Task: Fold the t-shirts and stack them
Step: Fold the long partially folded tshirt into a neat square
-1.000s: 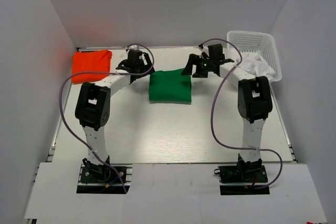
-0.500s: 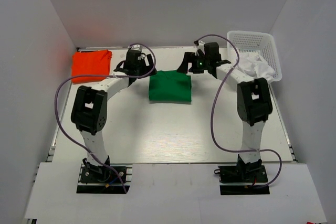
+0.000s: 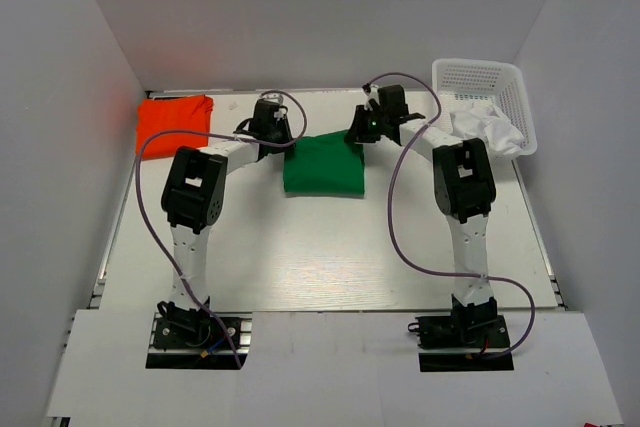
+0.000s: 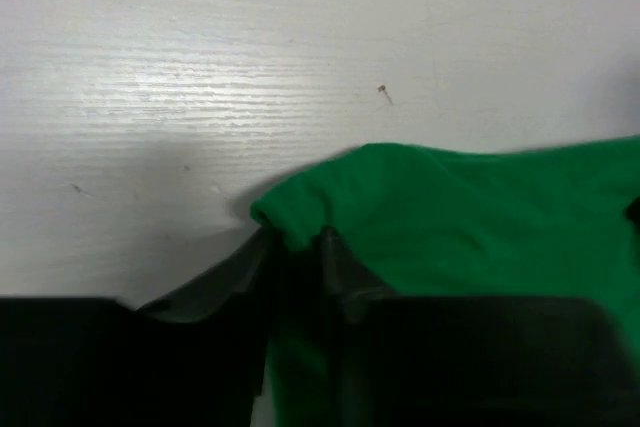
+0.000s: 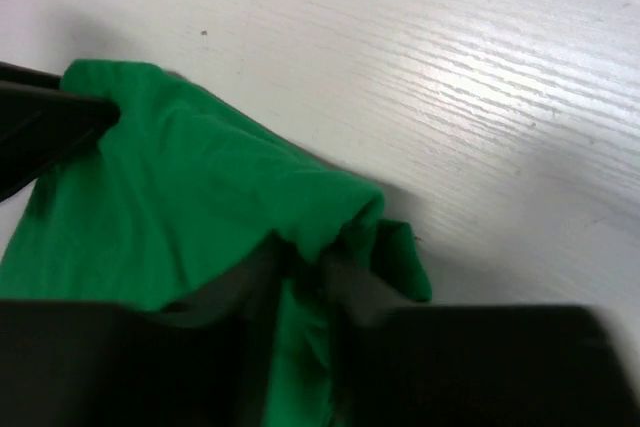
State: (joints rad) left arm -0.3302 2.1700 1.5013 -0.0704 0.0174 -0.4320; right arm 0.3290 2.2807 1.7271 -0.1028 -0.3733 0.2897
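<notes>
The green t-shirt (image 3: 322, 162) lies folded at the middle back of the table. My left gripper (image 3: 283, 141) is shut on its far left corner; the left wrist view shows green cloth (image 4: 420, 217) pinched between the dark fingers (image 4: 340, 265). At the far right corner my right gripper (image 3: 357, 137) is shut on the same shirt, with a bunched fold of green cloth (image 5: 200, 187) caught between its fingers (image 5: 345, 272). An orange-red t-shirt (image 3: 174, 123) lies folded at the back left, apart from both grippers.
A white mesh basket (image 3: 489, 87) holding white cloth (image 3: 487, 129) stands at the back right. White walls close in the table (image 3: 320, 247) at the back and sides. Purple cables loop beside both arms.
Both grippers were open beside the green t-shirt; they have moved inward onto its far corners and closed on the cloth. The arms' elbows have swung toward the middle.
</notes>
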